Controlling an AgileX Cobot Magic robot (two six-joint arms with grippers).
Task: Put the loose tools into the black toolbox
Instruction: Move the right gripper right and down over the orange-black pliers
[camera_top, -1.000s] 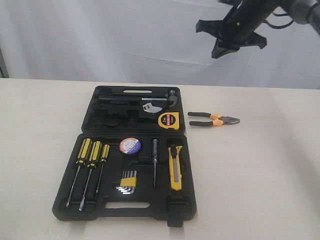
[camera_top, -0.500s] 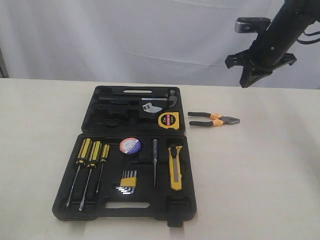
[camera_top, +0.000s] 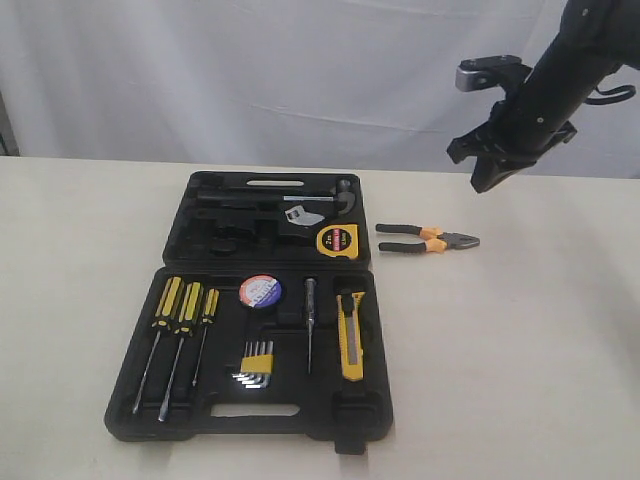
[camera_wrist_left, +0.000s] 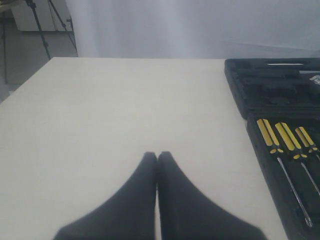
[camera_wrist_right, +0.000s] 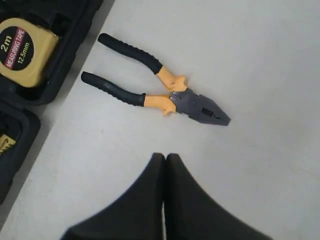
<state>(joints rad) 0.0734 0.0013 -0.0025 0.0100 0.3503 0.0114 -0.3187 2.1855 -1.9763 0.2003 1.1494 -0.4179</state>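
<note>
Black plastic, the box (camera_top: 180, 428) lies open on the table (camera_top: 540, 350), both halves flat, the far half hinged to the near one. Pliers (camera_top: 428, 240) with black-and-orange handles lie on the bare table just beside the far half's right edge, not touching it, nose pointing away from the box. The tape measure (camera_top: 336, 238) sits in the far half, at its near right corner. The knife (camera_top: 351, 335) lies in a recess at the right of the near half, and the tape roll (camera_top: 260, 291) sits in a round recess close to the hinge. Three screwdrivers (camera_top: 185, 305) fill the left of the near half. Hex keys (camera_top: 257, 365) lie near its middle.

The right tool (camera_wrist_right: 164, 159) hangs in the air above the table, to the right of the pliers in the exterior view. Its wrist view takes in the pliers and the tape measure. Its two fingers are pressed together with nothing between them. The left tool (camera_wrist_left: 157, 155) is outside the exterior view. Its wrist view shows its fingers pressed together as well, over bare table beside the box, with the screwdrivers at the edge of that view.
</note>
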